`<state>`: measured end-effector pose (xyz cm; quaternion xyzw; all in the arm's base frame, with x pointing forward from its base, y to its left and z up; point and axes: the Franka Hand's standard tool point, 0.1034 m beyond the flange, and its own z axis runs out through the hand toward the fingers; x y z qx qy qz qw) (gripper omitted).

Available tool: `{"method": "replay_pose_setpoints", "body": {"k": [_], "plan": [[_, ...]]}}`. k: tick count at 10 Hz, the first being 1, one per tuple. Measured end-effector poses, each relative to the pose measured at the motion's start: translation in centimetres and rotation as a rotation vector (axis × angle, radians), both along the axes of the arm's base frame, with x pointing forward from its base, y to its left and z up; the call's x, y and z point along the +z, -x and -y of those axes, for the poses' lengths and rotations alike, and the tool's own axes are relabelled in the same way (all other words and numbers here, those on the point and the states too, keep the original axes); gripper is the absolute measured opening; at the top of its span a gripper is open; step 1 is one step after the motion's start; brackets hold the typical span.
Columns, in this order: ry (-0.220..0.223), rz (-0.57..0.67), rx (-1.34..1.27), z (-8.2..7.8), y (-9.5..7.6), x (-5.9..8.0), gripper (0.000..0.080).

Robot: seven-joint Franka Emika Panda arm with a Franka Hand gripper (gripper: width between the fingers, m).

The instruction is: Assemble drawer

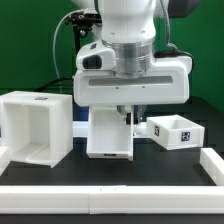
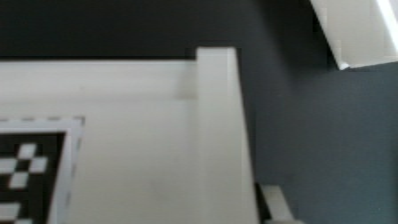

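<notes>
The drawer's large cube-shaped shell (image 1: 35, 125) stands open-fronted at the exterior view's left. A white tray (image 1: 108, 135) sits in the middle, right under the arm. My gripper (image 1: 129, 116) comes down onto this tray's right wall and is shut on it. A second tray (image 1: 178, 130) with black-and-white tags lies at the right. In the wrist view the gripped tray's wall (image 2: 217, 120) fills the picture's lower left, with a tag (image 2: 36, 165) on its face. My gripper (image 2: 249, 212) is at the frame's edge; one of its fingers (image 2: 279, 205) shows beside the wall, the other is hidden.
A long white border bar (image 1: 110, 195) runs along the table's front, and another bar (image 1: 212, 160) lies at the exterior view's right. The arm's wide white wrist body (image 1: 130, 80) hangs over the middle tray. The tabletop is black.
</notes>
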<state>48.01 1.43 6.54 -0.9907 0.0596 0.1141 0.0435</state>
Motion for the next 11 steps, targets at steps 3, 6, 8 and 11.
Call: {"method": "replay_pose_setpoints", "body": {"k": [3, 6, 8, 11], "plan": [[0.033, 0.073, -0.005, -0.6, 5.8, -0.6, 0.0038], [0.031, 0.073, 0.001, -0.6, 5.5, -0.6, 0.0038], [0.037, 0.117, 0.009, -0.8, 4.7, -1.4, 0.0038], [0.040, 0.135, 0.024, -0.7, 5.0, -3.5, 0.0038]]}}
